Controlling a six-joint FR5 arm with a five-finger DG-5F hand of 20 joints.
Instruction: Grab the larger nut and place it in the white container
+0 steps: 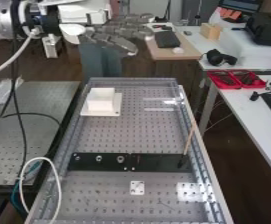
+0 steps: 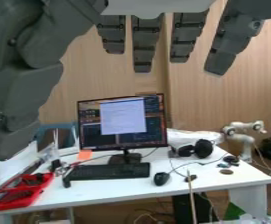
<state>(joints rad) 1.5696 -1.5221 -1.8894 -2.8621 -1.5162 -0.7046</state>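
High over the far end of the bench, in the high view, the hand (image 1: 116,34) is level with its fingers straight and nothing in them. Its fingers and thumb also hang in the wrist view, where the hand (image 2: 144,42) is spread. On the flat black bar (image 1: 160,162) stand the smaller nut (image 1: 77,158), the larger nut (image 1: 99,158) and the bearing (image 1: 120,159), spaced apart in a row. The white container (image 1: 101,100) sits on a white plate towards the bench's far end, well below the hand.
A thin stick (image 1: 189,136) stands slanted at the bar's right end. Nearer lies a small white plate (image 1: 137,188). A white cable (image 1: 55,175) loops over the bench's left edge. Red trays (image 1: 235,79) and a keyboard (image 2: 109,171) rest on the side table.
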